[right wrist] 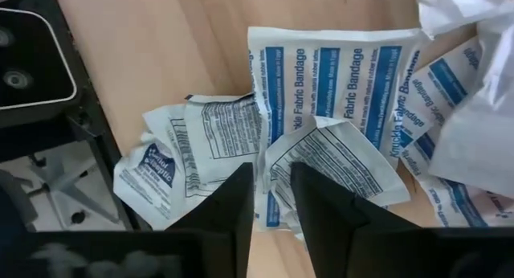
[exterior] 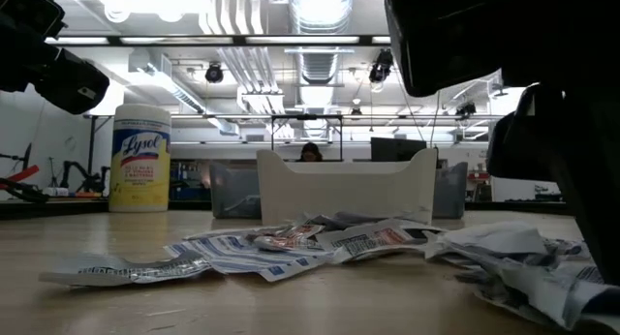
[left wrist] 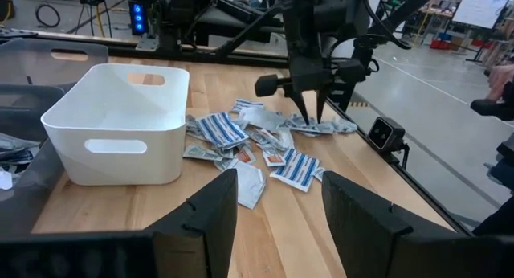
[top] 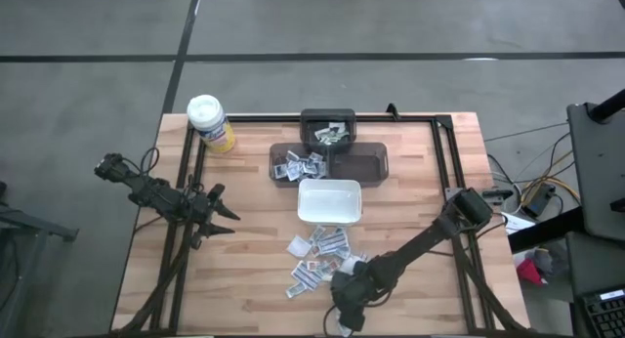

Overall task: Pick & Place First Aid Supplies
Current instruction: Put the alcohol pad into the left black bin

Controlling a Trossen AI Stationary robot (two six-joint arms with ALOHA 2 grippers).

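Packets [top: 318, 255] lying scattered on desk [top: 244, 279] just in front of dish [top: 329, 200]. Bins [top: 328, 152] sitting behind dish w/ more packets inside. Canister [top: 211, 122] standing at desk's back-left corner, well apart from dish.

Hidden and cut off around the right tool

Just ahead of the right tool [right wrist: 273, 199], overlapping packets [right wrist: 333, 85] run off the picture's edge; its fingers cover one packet's edge, perhaps nipped, though contact cannot be told.

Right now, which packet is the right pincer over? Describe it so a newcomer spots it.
Start at the white dish mid-table; the loose packets lie on its near side. The right pincer hangs over the knuckle fabric bandage packet, blue-striped and larger than its crumpled neighbours.
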